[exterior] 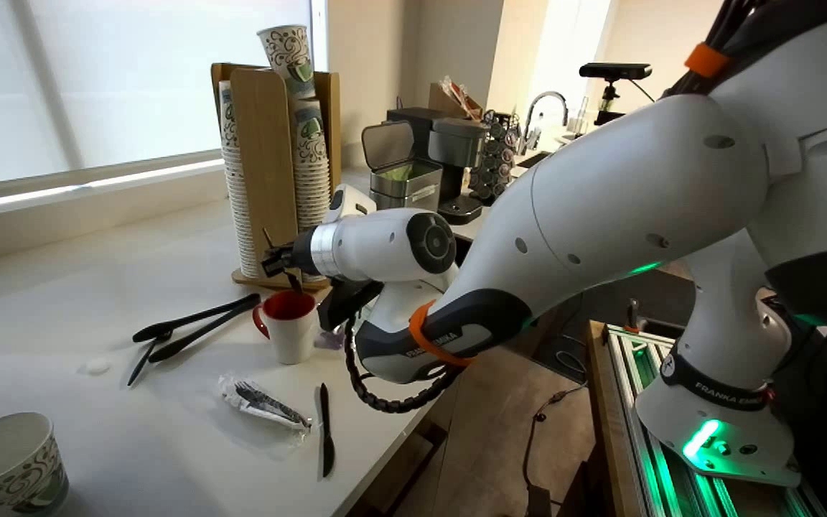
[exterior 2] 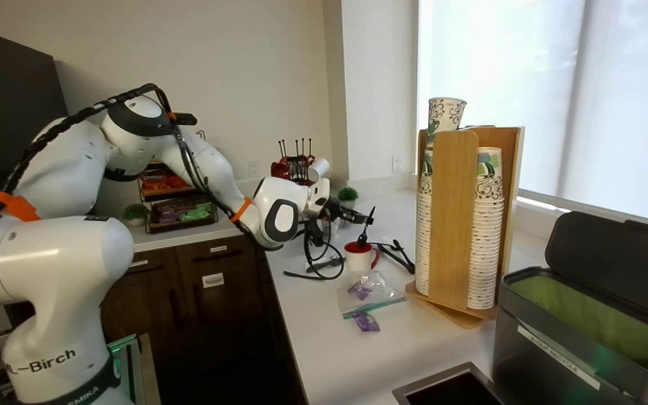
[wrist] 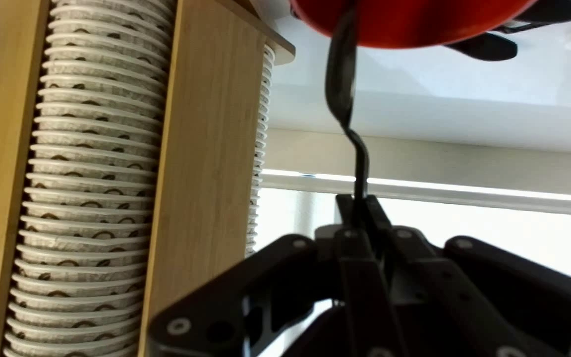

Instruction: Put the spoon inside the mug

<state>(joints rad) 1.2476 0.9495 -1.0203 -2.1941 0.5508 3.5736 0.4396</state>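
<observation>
The glossy black spoon [wrist: 341,89] points bowl-down at the mouth of the round white mug [exterior: 293,339] with red inside, its handle pinched by the black two-fingered gripper [wrist: 359,204]. Lower it steadily, clear of the rim, before letting go.

One spoon [wrist: 341,84] is counted. In an exterior view, on the surface [exterior: 162,459], one mug [exterior: 293,341], one pair of tongs [exterior: 207,329], one black knife [exterior: 326,431], one wrapped cutlery packet [exterior: 264,403] and one foreground cup [exterior: 11,474] are recorded. In an exterior view, two purple packets [exterior 2: 365,322], one clear bag [exterior 2: 380,289] and two potted plants [exterior 2: 348,194] are noted. The stacked cups [wrist: 92,163] cannot be totalled.
</observation>
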